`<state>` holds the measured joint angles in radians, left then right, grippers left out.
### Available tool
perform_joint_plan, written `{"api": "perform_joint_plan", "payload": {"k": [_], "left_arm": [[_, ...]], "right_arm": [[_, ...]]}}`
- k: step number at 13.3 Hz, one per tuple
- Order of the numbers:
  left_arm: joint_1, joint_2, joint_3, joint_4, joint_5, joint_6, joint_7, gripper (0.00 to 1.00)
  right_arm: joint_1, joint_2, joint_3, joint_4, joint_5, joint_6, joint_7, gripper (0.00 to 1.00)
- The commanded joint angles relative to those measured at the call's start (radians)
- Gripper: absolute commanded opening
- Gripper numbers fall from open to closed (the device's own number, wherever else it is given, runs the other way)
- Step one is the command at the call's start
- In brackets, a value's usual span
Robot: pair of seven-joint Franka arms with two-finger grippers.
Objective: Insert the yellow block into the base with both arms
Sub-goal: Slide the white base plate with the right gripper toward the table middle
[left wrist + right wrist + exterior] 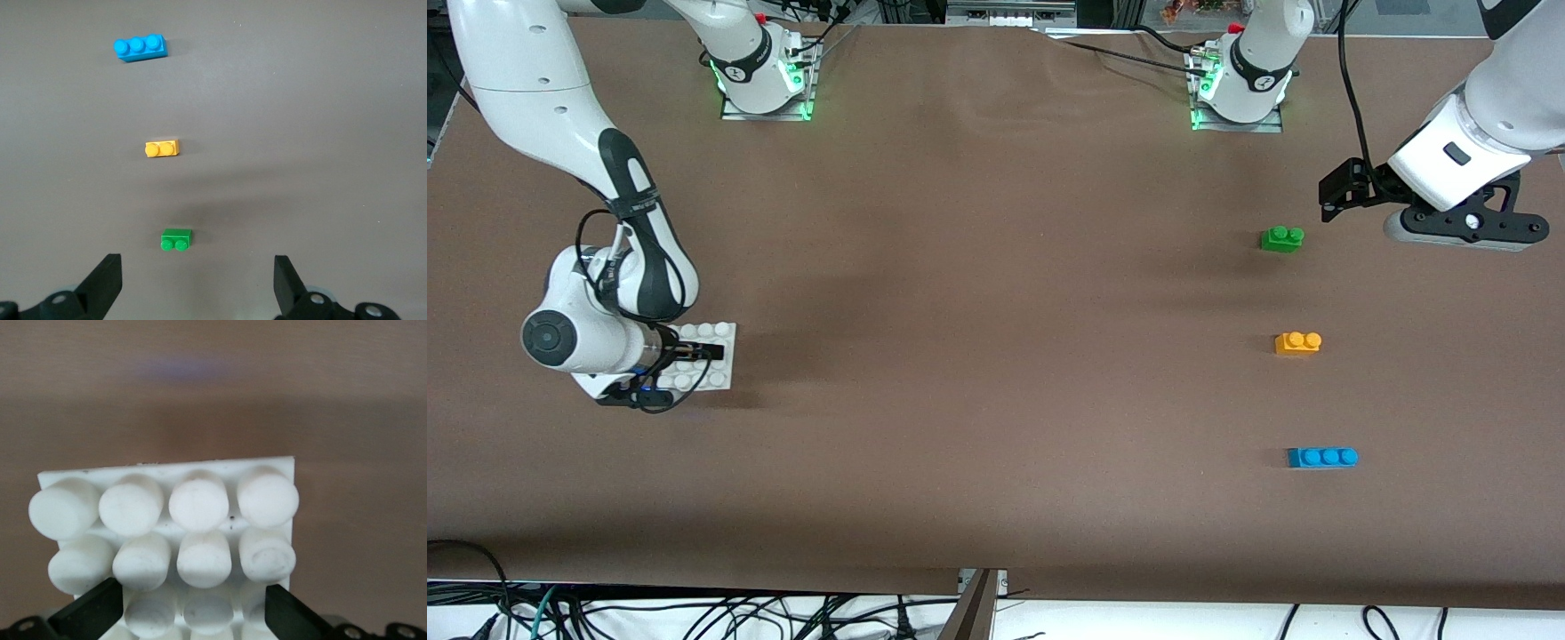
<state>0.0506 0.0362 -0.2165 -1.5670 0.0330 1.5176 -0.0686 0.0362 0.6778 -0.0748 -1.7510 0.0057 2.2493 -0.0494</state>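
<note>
Yellow block (1297, 343) lies untouched between green brick (1282, 238) and blue brick (1322, 457).
Left gripper (197, 287) hangs spread above; right gripper (190, 607) straddles the base (180, 520), grip unclear.

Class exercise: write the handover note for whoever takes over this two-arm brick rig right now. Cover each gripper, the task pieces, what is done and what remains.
Left gripper: open, empty, over bare table beside the green brick.
Right gripper: down at the base, fingers astride its edge at the right arm's end.
Yellow block: untouched on the table, between the green brick and the blue brick.
Done: nothing inserted.
Left: pick the yellow block, press it onto the base.
</note>
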Motion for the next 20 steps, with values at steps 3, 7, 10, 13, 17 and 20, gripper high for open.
{"api": "perform_joint_plan", "payload": {"k": [3, 7, 10, 13, 17, 20], "left_arm": [[0.002, 0.007, -0.004, 0.022, 0.013, -0.014, -0.007, 1.00], [0.002, 0.007, -0.008, 0.022, 0.013, -0.014, -0.007, 1.00], [0.002, 0.007, -0.004, 0.022, 0.013, -0.014, -0.007, 1.00], [0.002, 0.007, 0.000, 0.022, 0.013, -0.014, -0.007, 1.00], [0.002, 0.007, 0.002, 0.022, 0.013, -0.016, -0.007, 1.00], [0.002, 0.007, 0.002, 0.022, 0.013, -0.014, -0.007, 1.00]], "right_arm": [[0.106, 0.028, 0.020, 0.004, 0.030, 0.035, 0.019, 1.00], [0.206, 0.055, 0.020, 0.015, 0.079, 0.068, 0.120, 1.00], [0.279, 0.068, 0.020, 0.019, 0.080, 0.095, 0.236, 1.00], [0.335, 0.080, 0.021, 0.037, 0.086, 0.110, 0.316, 1.00], [0.398, 0.095, 0.021, 0.073, 0.100, 0.118, 0.393, 1.00], [0.454, 0.105, 0.021, 0.102, 0.100, 0.122, 0.451, 1.00]]}}
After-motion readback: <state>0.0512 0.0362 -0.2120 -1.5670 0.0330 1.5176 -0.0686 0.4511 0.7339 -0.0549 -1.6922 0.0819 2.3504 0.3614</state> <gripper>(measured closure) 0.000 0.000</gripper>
